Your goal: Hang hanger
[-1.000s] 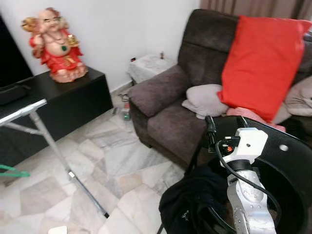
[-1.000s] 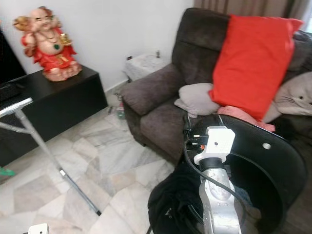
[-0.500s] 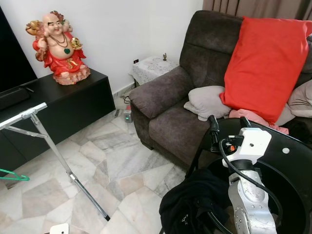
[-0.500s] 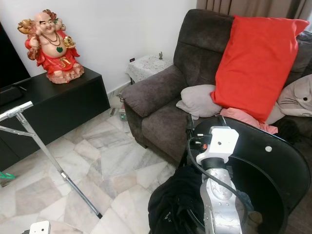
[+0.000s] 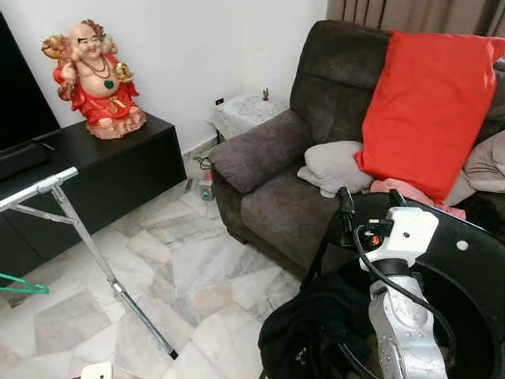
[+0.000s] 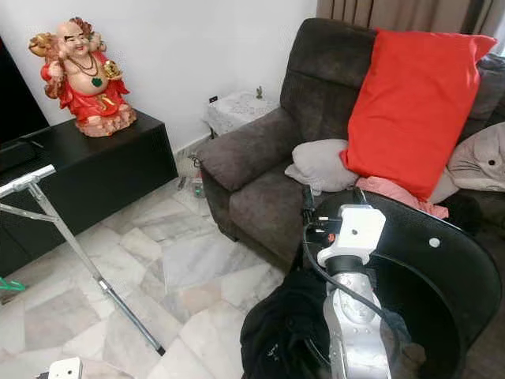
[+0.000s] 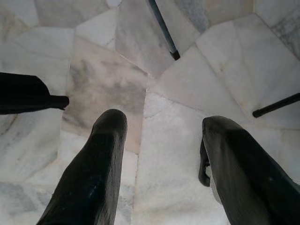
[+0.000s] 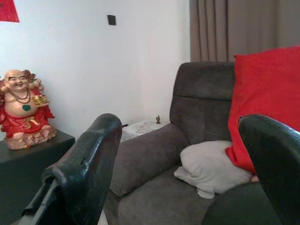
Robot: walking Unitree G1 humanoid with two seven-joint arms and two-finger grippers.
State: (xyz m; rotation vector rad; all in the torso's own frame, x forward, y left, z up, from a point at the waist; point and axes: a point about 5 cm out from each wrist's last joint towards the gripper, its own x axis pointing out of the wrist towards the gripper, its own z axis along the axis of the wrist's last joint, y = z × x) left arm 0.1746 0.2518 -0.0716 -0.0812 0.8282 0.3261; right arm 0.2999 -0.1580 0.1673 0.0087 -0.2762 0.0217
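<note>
Two grippers: both spread, nothing held.
Right gripper [image 8: 183, 173]: raised, aimed toward the sofa [image 5: 276, 170].
Left gripper [image 7: 161, 159]: pointing down over marble floor [image 7: 178, 122].
Hanger [image 5: 22, 284]: green, far left beside rack [image 5: 79, 237].

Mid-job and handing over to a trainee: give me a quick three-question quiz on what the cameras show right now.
1. True or false: the right gripper has its fingers apart, pointing towards the sofa.
2. The statue stands on: A) the black cabinet; B) a red cushion; C) the marble floor.
3. Fill in: the hanger low on the robot's left is ____ in colour.

Key: 1 true; 2 A; 3 green.
</note>
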